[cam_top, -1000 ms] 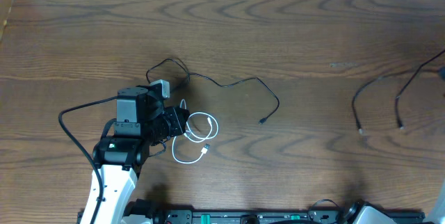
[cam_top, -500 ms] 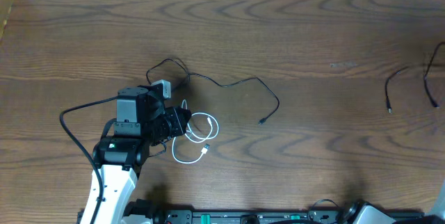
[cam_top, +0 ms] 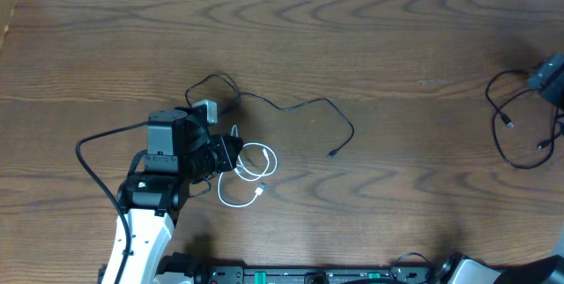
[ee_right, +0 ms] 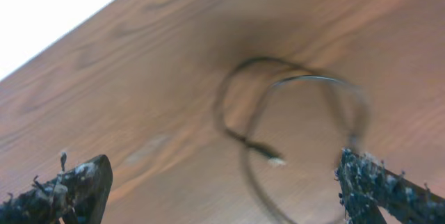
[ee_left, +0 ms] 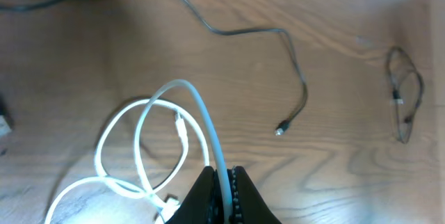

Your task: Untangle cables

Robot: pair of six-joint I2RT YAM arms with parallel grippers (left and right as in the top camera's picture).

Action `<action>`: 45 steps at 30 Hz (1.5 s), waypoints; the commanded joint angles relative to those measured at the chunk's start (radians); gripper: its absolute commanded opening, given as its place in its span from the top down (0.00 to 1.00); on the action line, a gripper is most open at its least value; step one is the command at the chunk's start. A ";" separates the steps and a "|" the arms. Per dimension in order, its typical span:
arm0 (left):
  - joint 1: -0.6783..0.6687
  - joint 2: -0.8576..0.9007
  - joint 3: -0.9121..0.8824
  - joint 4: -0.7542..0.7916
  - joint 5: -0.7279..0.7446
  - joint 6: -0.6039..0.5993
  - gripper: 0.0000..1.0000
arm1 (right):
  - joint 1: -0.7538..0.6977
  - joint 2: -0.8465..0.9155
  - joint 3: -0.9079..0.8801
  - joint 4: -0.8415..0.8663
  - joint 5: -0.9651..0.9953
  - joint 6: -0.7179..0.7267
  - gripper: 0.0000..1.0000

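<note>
My left gripper (cam_top: pixel 233 154) is shut on the white cable (cam_top: pixel 271 153), whose loose loops lie just right of it. In the left wrist view the white cable (ee_left: pixel 179 83) arcs up from between my closed left gripper (ee_left: pixel 224 182). A thin black cable (cam_top: pixel 300 105) runs from behind the left arm to a plug end at mid-table and also shows in the left wrist view as a black cable (ee_left: pixel 243 32). My right gripper (ee_right: pixel 222 189) hangs open with nothing in it, above another black cable (ee_right: pixel 278 113) lying in a loop.
That second black cable (cam_top: pixel 509 123) lies near the table's right edge, under the dark tip of the right arm (cam_top: pixel 548 78). The left arm's thick black lead (cam_top: pixel 92 156) curves out at the lower left. The table's far edge meets a white wall.
The right gripper has opened and let go of the right-hand black cable, which now lies in a loop near the right edge. Left gripper and white cable have not moved.
</note>
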 commanded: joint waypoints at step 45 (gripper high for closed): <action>-0.316 0.104 0.531 0.029 0.417 0.222 0.93 | 0.834 -0.003 -0.001 -0.290 -0.628 -0.547 0.01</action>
